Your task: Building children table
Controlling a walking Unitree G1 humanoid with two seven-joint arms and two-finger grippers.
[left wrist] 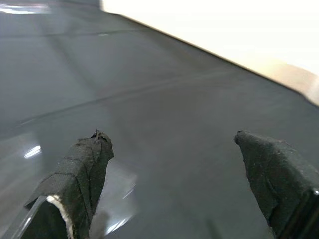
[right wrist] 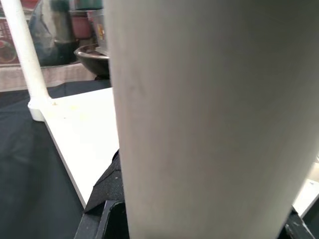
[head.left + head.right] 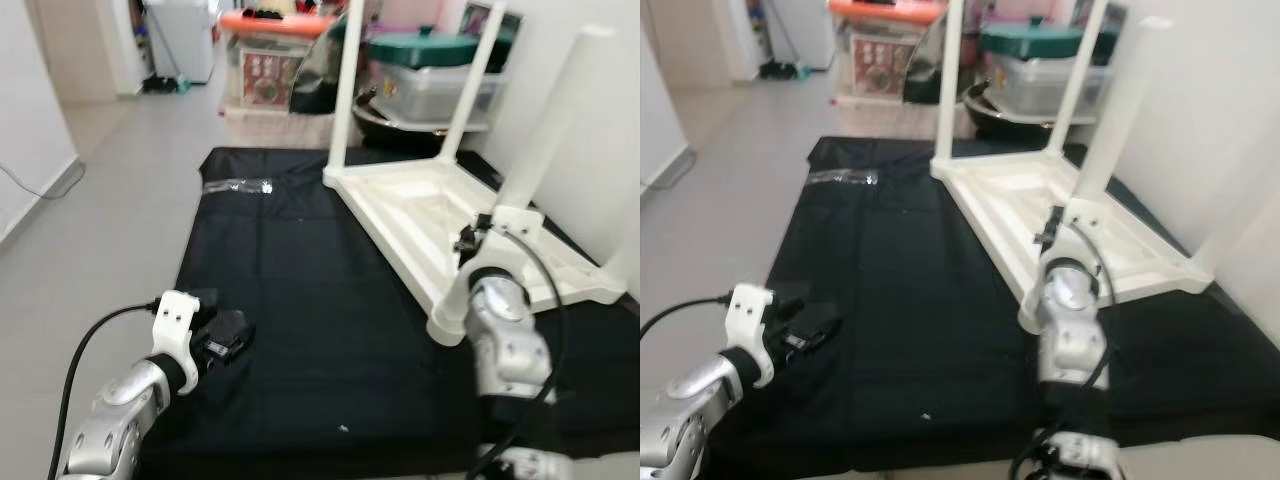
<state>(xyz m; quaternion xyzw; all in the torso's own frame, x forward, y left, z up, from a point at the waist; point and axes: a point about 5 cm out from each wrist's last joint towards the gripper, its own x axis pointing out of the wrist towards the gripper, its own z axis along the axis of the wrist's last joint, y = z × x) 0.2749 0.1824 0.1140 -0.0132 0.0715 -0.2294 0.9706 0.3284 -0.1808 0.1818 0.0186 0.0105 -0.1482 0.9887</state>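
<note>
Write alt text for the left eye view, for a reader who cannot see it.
An upside-down white table lies on a black mat, legs up; the right gripper grips one leg. The left gripper hovers open over the mat.

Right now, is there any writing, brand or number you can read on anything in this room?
None legible.
Red-and-white box in the background: printed pattern, possibly a label, too blurred to read.
Upturned white children's table, black mat, green-lidded container: no text visible.
</note>
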